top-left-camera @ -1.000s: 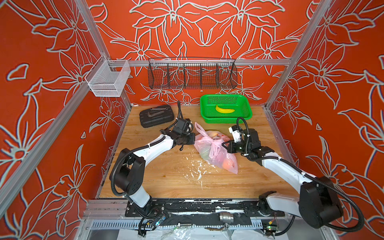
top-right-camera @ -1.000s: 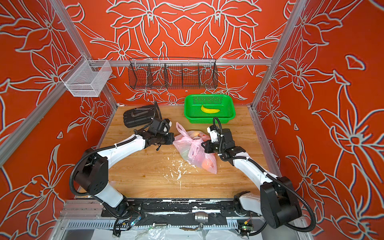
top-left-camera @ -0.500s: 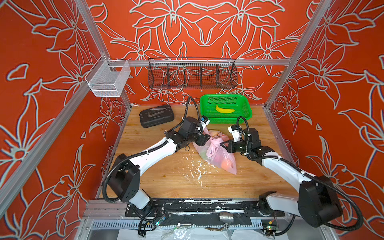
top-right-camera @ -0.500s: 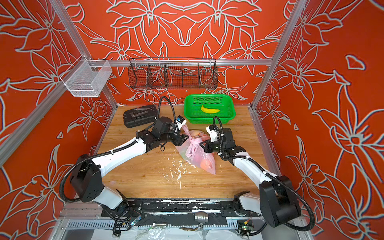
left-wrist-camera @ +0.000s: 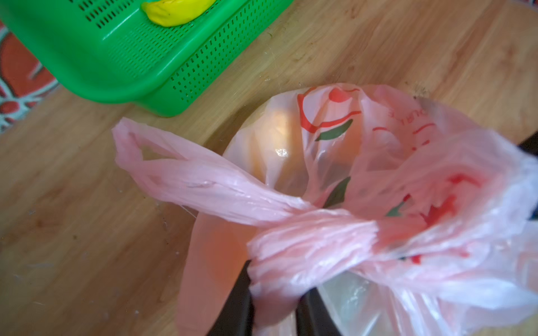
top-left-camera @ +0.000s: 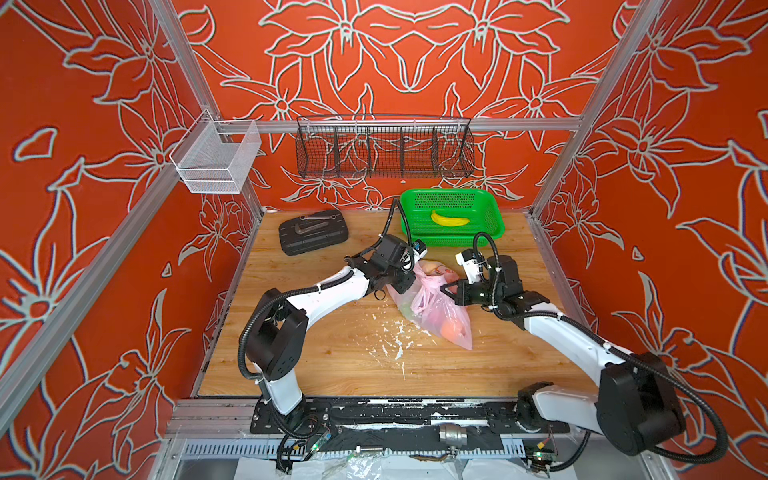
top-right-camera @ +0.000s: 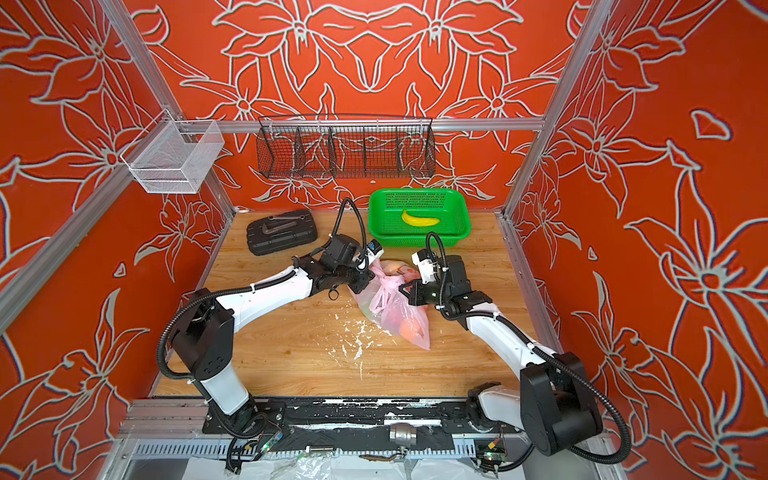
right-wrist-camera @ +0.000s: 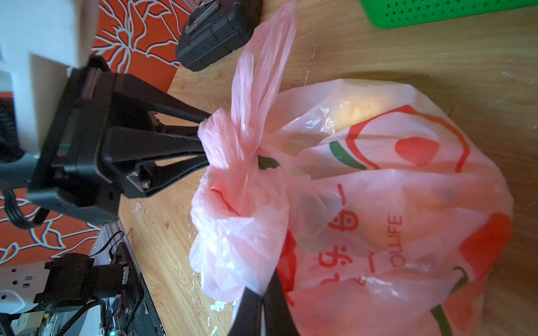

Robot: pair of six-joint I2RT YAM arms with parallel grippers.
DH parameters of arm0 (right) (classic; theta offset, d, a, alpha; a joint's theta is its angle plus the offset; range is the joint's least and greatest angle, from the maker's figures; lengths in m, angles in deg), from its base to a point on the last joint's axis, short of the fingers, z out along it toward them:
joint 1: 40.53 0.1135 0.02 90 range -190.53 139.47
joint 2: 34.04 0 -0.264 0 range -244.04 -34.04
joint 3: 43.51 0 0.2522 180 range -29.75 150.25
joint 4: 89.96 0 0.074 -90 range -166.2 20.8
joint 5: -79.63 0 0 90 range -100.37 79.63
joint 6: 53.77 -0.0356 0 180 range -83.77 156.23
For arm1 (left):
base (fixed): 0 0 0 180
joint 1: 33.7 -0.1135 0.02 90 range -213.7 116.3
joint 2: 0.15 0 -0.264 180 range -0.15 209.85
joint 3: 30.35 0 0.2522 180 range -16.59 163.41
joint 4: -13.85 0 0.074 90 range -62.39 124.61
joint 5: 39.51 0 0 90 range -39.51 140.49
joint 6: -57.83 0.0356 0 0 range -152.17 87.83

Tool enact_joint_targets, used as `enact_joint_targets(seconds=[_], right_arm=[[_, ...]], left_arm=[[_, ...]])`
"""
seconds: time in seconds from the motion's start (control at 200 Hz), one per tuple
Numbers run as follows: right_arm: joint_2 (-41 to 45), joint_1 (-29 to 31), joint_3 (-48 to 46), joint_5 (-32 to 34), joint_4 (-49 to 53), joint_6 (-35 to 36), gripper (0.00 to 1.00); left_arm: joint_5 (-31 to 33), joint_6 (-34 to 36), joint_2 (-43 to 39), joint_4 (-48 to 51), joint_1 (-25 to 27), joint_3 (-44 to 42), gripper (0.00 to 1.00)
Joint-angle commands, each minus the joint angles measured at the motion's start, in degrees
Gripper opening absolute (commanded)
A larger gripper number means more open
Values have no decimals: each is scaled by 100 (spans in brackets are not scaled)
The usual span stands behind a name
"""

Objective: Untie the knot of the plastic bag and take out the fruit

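The pale-pink plastic bag (top-left-camera: 436,309) (top-right-camera: 395,309) lies mid-table, tied at its top. Its knot (right-wrist-camera: 233,145) (left-wrist-camera: 314,241) is a bunched twist with one handle loop (left-wrist-camera: 163,171) sticking out. My left gripper (top-left-camera: 409,286) (top-right-camera: 368,277) (left-wrist-camera: 276,291) is shut on the knot, seen from the side in the right wrist view (right-wrist-camera: 205,139). From the other side, my right gripper (top-left-camera: 444,291) (top-right-camera: 402,289) (right-wrist-camera: 266,293) is shut on a fold of bag film just below the knot. The fruit shows through the film: an orange one (top-left-camera: 451,328) (left-wrist-camera: 270,139) and a yellowish one (right-wrist-camera: 358,107).
A green basket (top-left-camera: 490,232) (left-wrist-camera: 116,72) holding a banana (top-left-camera: 451,219) stands just behind the bag. A black tool case (top-left-camera: 313,232) lies at the back left. A black wire rack (top-left-camera: 384,145) and a white mesh box (top-left-camera: 216,162) hang on the walls. White flecks (top-left-camera: 395,332) dot the wood.
The left gripper moved right from beside the bag, opened, and has closed on the knot. The right gripper kept its hold and place.
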Motion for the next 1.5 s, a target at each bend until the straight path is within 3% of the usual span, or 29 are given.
enact_joint_targets(seconds=[0.0, 0.035, 0.2, 0.295, 0.39, 0.505, 0.555, 0.671, 0.821, 0.886, 1.036, 1.276, 1.361, 1.496], right_arm=[[173, -25, 171, 303, 109, 34, 0], [225, -33, 137, 519, 146, 20, 0], [817, -200, -401, 1948, 125, -259, 1], [1045, -248, -784, 2260, -57, -455, 19], [1127, -249, -951, 2134, -247, -467, 36], [1234, -210, -682, 1899, -204, -171, 47], [1365, -39, -589, 1935, -300, 184, 51], [1495, 918, -384, 2661, -610, 1844, 57], [864, 1392, 29, 2178, -788, 3878, 61], [481, 1627, 341, 2316, -561, 4929, 62], [-499, 1899, 1175, 2628, -257, 6199, 63], [-1744, 1910, 1668, 3064, -1205, 6217, 61], [-2010, 1909, 1846, 3398, -1154, 6022, 48], [-1766, 1861, 1544, 3656, -1651, 5599, 16]], left_arm=[[96, -262, -251, -69, -122, 13, 7], [138, -466, -327, -117, -204, -24, 0], [-144, -1571, -748, -64, -964, -234, 0], [-852, -2020, -911, -120, -1405, -370, 0], [-1296, -2017, -966, -85, -1446, -354, 0], [-1522, -2103, -950, -55, -1445, -307, 0], [-1547, -2130, -939, -46, -1442, -296, 0], [-1645, -2159, -930, 5, -1442, -256, 0], [-1690, -2179, -926, 39, -1432, -248, 0], [-1690, -2170, -928, 75, -1428, -238, 0], [-1736, -2170, -929, 128, -1410, -208, 0], [-1673, -2198, -990, 164, -1393, -234, 0], [-1596, -2221, -1023, 203, -1395, -234, 0], [-1209, -2397, -1102, 357, -1450, -229, 0]])
